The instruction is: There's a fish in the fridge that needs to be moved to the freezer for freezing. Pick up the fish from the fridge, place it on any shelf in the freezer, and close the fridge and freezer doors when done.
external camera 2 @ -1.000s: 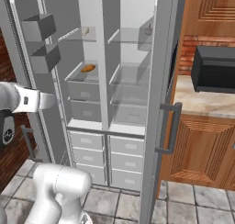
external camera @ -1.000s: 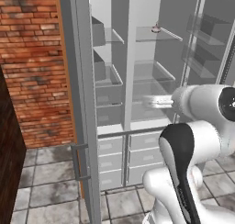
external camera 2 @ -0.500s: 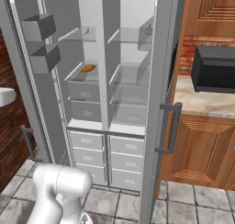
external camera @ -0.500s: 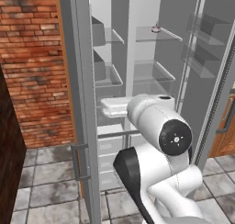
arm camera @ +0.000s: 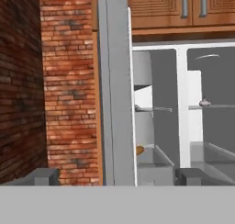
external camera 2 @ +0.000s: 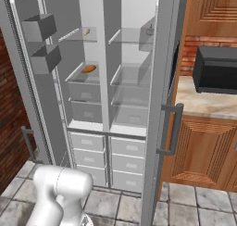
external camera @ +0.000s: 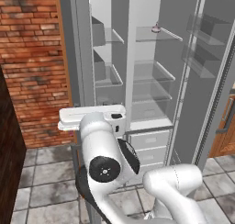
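Brick wall flanks the open fridge, where the fish sits on an upper glass shelf, upper right of the left base view
Small, light and probably slick and soft, it looks best pinched across its middle; arm folded low at lower left, hand level, gripper empty, jaws spread wide, well apart from it

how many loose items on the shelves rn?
3: a pale item on the left half's top shelf, an orange item on the shelf below it, the fish on the right half's top shelf. Others may be hidden.
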